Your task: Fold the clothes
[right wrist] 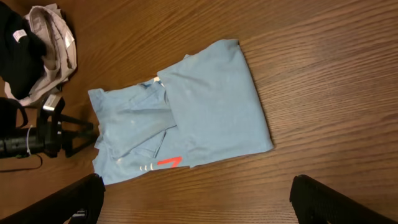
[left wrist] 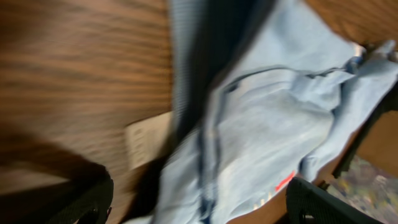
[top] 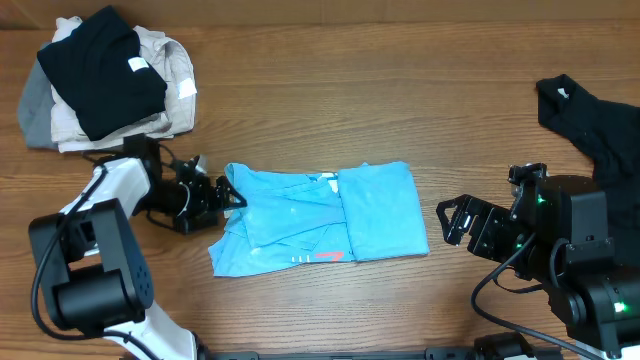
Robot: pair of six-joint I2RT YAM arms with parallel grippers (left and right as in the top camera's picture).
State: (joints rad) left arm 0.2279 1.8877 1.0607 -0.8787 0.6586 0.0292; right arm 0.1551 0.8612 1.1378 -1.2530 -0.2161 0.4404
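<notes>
Crowding the left wrist lens is the light blue T-shirt (left wrist: 273, 124), blurred, with a dark band across it that I cannot identify. It lies mid-surface (top: 400, 90), its right part folded flat and its left side rumpled. At that rumpled edge the left hand (top: 233, 197) stands wide open, clamping nothing. The right hand (top: 449, 224) gapes empty, apart from the shirt. Next, I judge, the left edge needs pinching and carrying inward. Most lettering is folded under, and the black shirt (top: 600, 120) is cut off at right.

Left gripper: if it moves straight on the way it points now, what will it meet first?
The light blue T-shirt: its bunched near edge lies directly before the open left gripper. Whether the two touch is unclear.
</notes>
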